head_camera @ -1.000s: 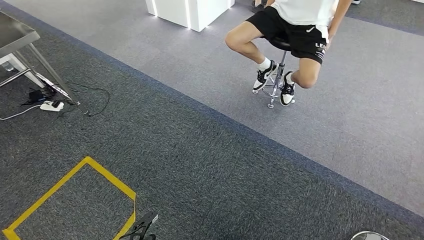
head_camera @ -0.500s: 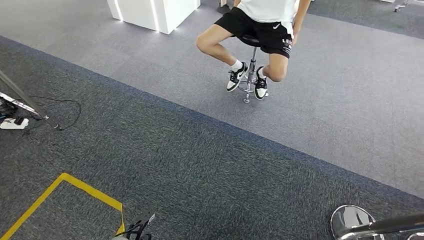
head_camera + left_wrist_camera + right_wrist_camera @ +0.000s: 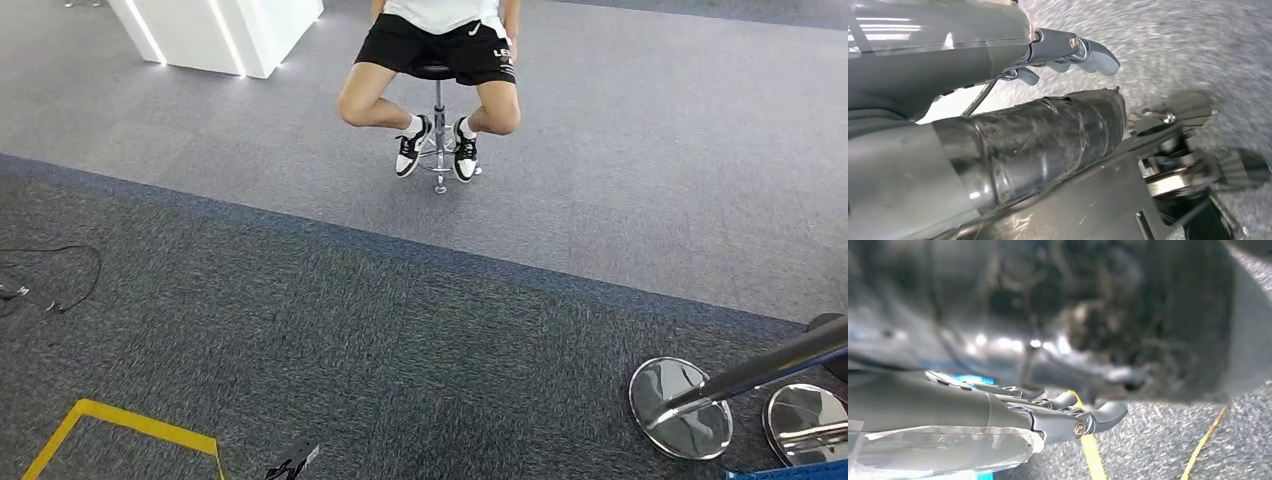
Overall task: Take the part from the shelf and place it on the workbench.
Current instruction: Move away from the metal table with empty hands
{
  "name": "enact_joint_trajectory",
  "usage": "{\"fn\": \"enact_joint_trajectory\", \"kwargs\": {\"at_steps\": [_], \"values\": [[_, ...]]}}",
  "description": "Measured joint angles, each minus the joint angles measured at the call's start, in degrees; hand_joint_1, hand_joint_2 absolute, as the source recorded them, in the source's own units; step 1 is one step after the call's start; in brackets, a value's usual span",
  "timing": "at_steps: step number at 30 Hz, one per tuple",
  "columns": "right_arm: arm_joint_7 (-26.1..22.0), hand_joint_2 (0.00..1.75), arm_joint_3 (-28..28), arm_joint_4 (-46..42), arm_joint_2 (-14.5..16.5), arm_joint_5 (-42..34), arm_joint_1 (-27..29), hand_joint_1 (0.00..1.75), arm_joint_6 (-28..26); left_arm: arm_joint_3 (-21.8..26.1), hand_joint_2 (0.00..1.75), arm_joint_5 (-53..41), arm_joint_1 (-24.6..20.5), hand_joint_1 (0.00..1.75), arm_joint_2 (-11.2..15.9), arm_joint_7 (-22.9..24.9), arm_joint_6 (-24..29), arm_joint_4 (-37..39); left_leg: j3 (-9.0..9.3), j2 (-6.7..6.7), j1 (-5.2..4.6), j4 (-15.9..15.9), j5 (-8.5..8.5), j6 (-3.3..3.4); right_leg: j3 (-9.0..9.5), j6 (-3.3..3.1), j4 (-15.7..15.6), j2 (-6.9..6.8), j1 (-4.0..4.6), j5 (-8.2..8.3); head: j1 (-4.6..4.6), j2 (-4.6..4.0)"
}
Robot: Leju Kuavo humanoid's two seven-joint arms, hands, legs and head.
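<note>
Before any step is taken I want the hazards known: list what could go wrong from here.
1. The chrome stand base and its slanted black pole sit low on the right; a foot could catch them.
2. A person on a stool sits ahead on the open floor; heading straight on could bring the robot too close.
3. A loose cable lies on the carpet at the left, a likely trip hazard if the robot goes that way.

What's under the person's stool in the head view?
Light grey carpet and the stool's chrome base, with the person's sneakers beside it. The seat top is covered by the person.
</note>
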Motion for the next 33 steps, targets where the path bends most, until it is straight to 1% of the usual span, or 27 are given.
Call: {"fn": "enact_joint_trajectory", "kwargs": {"at_steps": [1, 2, 3, 4, 5, 7, 8, 9, 10, 11, 12, 13, 15, 16, 17, 18, 19, 21, 23, 24, 26, 27, 29, 30, 31, 32, 33], "values": [[-0.17, 0.0, 0.24, -0.01, 0.01, 0.34, -0.05, 0.0, 0.05, -0.01, 0.0, -0.37, 0.18, 0.0, -0.01, -0.3, 0.05, 0.0, -1.75, -0.47, 0.0, 3.46, -1.22, 0.01, -0.07, -0.14, 0.01, 0.7, 0.08, 0.06, -0.02, -0.01], [-0.3, 0.0, 0.49, -0.01, 0.01, 0.68, -0.07, 0.0, 0.09, -0.03, 0.0, -0.67, 0.34, 0.0, -0.01, -0.52, 0.17, 0.0, -2.9, -0.73, 0.0, 5.49, -1.44, 0.09, -0.11, -0.2, 0.04, 1.51, 0.17, 0.09, -0.02, 0.0], [-0.37, 0.0, 0.75, -0.01, 0.01, 1.01, -0.06, 0.0, 0.1, -0.04, 0.0, -0.88, 0.41, 0.0, -0.02, -0.67, 0.4, 0.0, -3.12, -0.9, -0.01, 5.47, -0.53, 0.26, -0.13, -0.23, 0.09, 2.35, 0.24, 0.11, -0.02, -0.01], [-0.4, 0.0, 1.03, -0.01, 0.01, 1.38, -0.06, 0.0, 0.1, -0.05, 0.0, -1.05, 0.38, 0.0, -0.03, -0.79, 0.72, 0.0, -2.28, -1.21, -0.03, 3.25, 1.35, 0.54, -0.11, -0.23, 0.17, 3.17, 0.28, 0.13, -0.01, 0.0], [-0.42, 0.0, 1.32, -0.01, 0.04, 1.83, -0.05, 0.0, 0.06, -0.06, 0.0, -1.14, 0.26, 0.0, -0.04, -0.89, 1.09, 0.0, -0.7, -1.96, -0.08, -0.43, 3.65, 0.93, -0.08, -0.2, 0.24, 3.97, 0.3, 0.15, -0.02, 0.0], [-0.5, 0.0, 1.97, -0.01, 0.28, 2.97, -0.11, 0.0, -0.15, -0.08, 0.0, -1.11, -0.12, 0.0, -0.06, -1.16, 1.85, 0.0, 2.15, -4.36, -0.15, -7.13, 6.49, 1.71, -0.2, 0.12, 0.38, 5.38, 0.3, 0.3, 0.06, 0.0], [-0.6, 0.0, 2.33, -0.03, 0.43, 3.65, -0.15, 0.0, -0.28, -0.09, 0.0, -0.96, -0.28, 0.0, -0.07, -1.4, 2.21, 0.0, 2.82, -5.12, -0.25, -8.89, 6.94, 1.93, -0.36, 0.41, 0.37, 5.99, 0.2, 0.45, 0.08, 0.0], [-0.72, 0.0, 2.71, -0.04, 0.56, 4.3, -0.15, 0.0, -0.39, -0.09, 0.0, -0.76, -0.41, 0.0, -0.07, -1.67, 2.5, 0.0, 2.99, -5.3, -0.34, -9.46, 6.85, 2.05, -0.54, 0.78, 0.27, 6.57, 0.05, 0.64, 0.09, -0.01], [-0.83, 0.0, 3.11, -0.06, 0.62, 4.94, -0.12, 0.0, -0.45, -0.09, 0.0, -0.53, -0.5, 0.0, -0.1, -1.96, 2.71, 0.0, 3.12, -4.7, -0.44, -9.77, 7.05, 2.13, -0.67, 1.19, 0.03, 7.2, -0.11, 0.88, 0.04, -0.01], [-0.94, 0.0, 3.53, -0.08, 0.69, 5.55, -0.02, 0.0, -0.47, -0.09, 0.0, -0.31, -0.58, 0.0, -0.16, -2.27, 2.86, 0.0, 3.36, -4.02, -0.35, -10.26, 7.41, 2.32, -0.76, 1.46, 0.07, 7.0, -0.14, 0.96, 0.05, 0.0], [-1.0, 0.0, 3.96, -0.08, 0.79, 6.13, 0.05, 0.0, -0.47, -0.09, 0.0, -0.09, -0.65, 0.0, -0.27, -2.59, 2.93, 0.0, 3.67, -3.38, -0.27, -10.87, 7.82, 2.58, -1.04, 1.69, 0.57, 5.89, -0.05, 0.57, 0.11, 0.0], [-1.03, 0.0, 4.43, -0.08, 0.92, 6.74, 0.05, 0.0, -0.45, -0.09, 0.0, 0.08, -0.71, 0.0, -0.4, -2.93, 2.98, 0.0, 3.91, -2.65, -0.17, -11.48, 8.24, 2.88, -1.75, 1.88, 2.07, 4.28, 0.07, -0.52, 0.21, 0.01], [-0.97, 0.0, 5.39, -0.1, 1.29, 7.96, -0.17, 0.0, -0.37, -0.09, 0.0, 0.53, -0.73, 0.0, -0.59, -3.81, 3.12, 0.0, 3.99, -1.27, -0.2, -12.02, 8.61, 3.25, -4.49, 2.21, 7.93, 1.05, 0.12, -4.25, 0.37, 0.01], [-0.82, 0.0, 5.91, -0.13, 1.49, 8.6, -0.34, 0.0, -0.26, -0.09, 0.0, 0.84, -0.69, 0.0, -0.61, -4.35, 3.3, 0.0, 3.9, -0.46, -0.24, -11.97, 8.6, 3.32, -6.04, 2.44, 11.24, 0.51, 0.01, -5.94, 0.41, 0.01], [-0.55, 0.0, 6.4, -0.18, 1.65, 9.25, -0.58, 0.0, -0.03, -0.09, 0.0, 1.23, -0.61, 0.0, -0.61, -5.04, 3.63, 0.0, 3.83, 0.35, -0.24, -11.91, 8.55, 3.29, -6.94, 2.68, 13.4, 0.3, -0.1, -6.69, 0.42, 0.0], [-0.15, 0.0, 6.88, -0.21, 1.78, 9.88, -0.87, 0.0, 0.29, -0.09, 0.0, 1.61, -0.55, 0.0, -0.65, -5.82, 4.06, 0.0, 3.78, 1.18, -0.21, -11.82, 8.46, 3.21, -6.86, 2.9, 13.78, 0.11, -0.23, -6.42, 0.42, 0.0], [0.34, 0.0, 7.37, -0.25, 1.88, 10.45, -1.19, 0.0, 0.61, -0.09, 0.0, 1.98, -0.51, 0.0, -0.72, -6.63, 4.54, 0.0, 3.76, 1.92, -0.16, -11.66, 8.34, 3.05, -5.63, 3.1, 12.07, -0.21, -0.37, -5.18, 0.43, 0.0], [1.35, 0.0, 8.35, -0.3, 2.2, 11.41, -1.84, 0.0, 1.16, -0.09, 0.0, 2.44, -0.49, 0.0, -0.88, -8.13, 5.42, 0.0, 3.71, 3.12, -0.16, -11.01, 7.85, 2.43, -1.25, 3.25, 5.15, -2.2, -0.45, -2.2, 0.44, -0.01], [2.12, 0.0, 9.31, -0.36, 2.65, 12.28, -2.39, 0.0, 1.67, -0.09, 0.0, 2.71, -0.38, 0.0, -0.93, -9.72, 6.42, 0.0, 3.66, 4.03, -0.41, -10.25, 7.26, 1.65, 1.15, 2.6, 0.78, -3.48, -0.31, -1.06, 0.32, -0.01], [2.53, 0.0, 9.75, -0.39, 2.89, 12.71, -2.64, 0.0, 1.99, -0.09, 0.0, 2.86, -0.24, 0.0, -0.93, -10.72, 7.1, 0.0, 3.69, 4.45, -0.51, -10.13, 7.1, 1.33, 1.12, 2.11, 0.5, -3.28, -0.11, -1.24, 0.27, 0.0], [3.32, 0.0, 10.63, -0.43, 3.26, 13.36, -3.1, 0.0, 2.61, -0.09, 0.0, 3.09, 0.19, 0.0, -0.95, -12.62, 8.35, 0.0, 3.92, 5.43, -0.4, -10.12, 6.88, 0.84, 0.93, 1.31, 0.38, -1.99, -0.01, -1.06, 0.22, 0.01], [3.66, 0.0, 11.03, -0.45, 3.5, 13.55, -3.32, 0.0, 2.85, -0.09, 0.0, 3.06, 0.38, 0.0, -0.98, -12.73, 8.31, 0.0, 3.9, 5.12, -0.23, -9.76, 6.41, 0.55, 0.91, 0.97, 0.29, -1.41, -0.02, -0.98, 0.19, 0.01], [4.04, 0.0, 11.84, -0.49, 3.85, 13.67, -3.99, 0.0, 3.45, -0.09, 0.0, 2.72, 0.48, 0.0, -1.17, -10.08, 6.39, 0.0, 2.32, 2.78, 0.07, -6.01, 3.87, 0.06, 0.85, 0.42, 0.13, -0.28, -0.14, -0.72, 0.01, 0.0], [4.12, 0.0, 12.25, -0.49, 3.96, 13.67, -4.41, 0.0, 3.91, -0.09, 0.0, 2.47, 0.38, 0.0, -1.3, -7.83, 5.12, 0.0, 0.64, 1.14, 0.16, -2.54, 2.0, -0.07, 0.74, 0.23, 0.12, 0.24, -0.12, -0.61, -0.07, 0.0], [4.15, 0.0, 12.61, -0.5, 3.99, 13.65, -4.91, 0.0, 4.44, -0.09, 0.0, 2.24, 0.24, 0.0, -1.5, -5.81, 4.19, 0.0, -1.38, 0.11, 0.17, 1.36, 0.28, -0.05, 0.59, 0.08, 0.15, 0.85, -0.02, -0.52, -0.12, 0.0], [4.15, 0.0, 12.9, -0.5, 4.01, 13.62, -5.34, 0.0, 5.0, -0.09, 0.0, 2.06, 0.04, 0.0, -1.72, -4.38, 3.71, 0.0, -3.17, -0.43, 0.13, 4.61, -0.72, 0.06, 0.46, -0.05, 0.19, 1.48, 0.14, -0.44, -0.12, -0.01], [4.14, 0.0, 13.1, -0.52, 4.01, 13.58, -5.71, 0.0, 5.49, -0.09, 0.0, 1.83, -0.17, 0.0, -1.98, -3.47, 3.56, 0.0, -4.17, -0.74, 0.06, 6.14, -0.61, 0.32, 0.38, -0.11, 0.24, 2.17, 0.31, -0.39, -0.12, 0.0]]}}
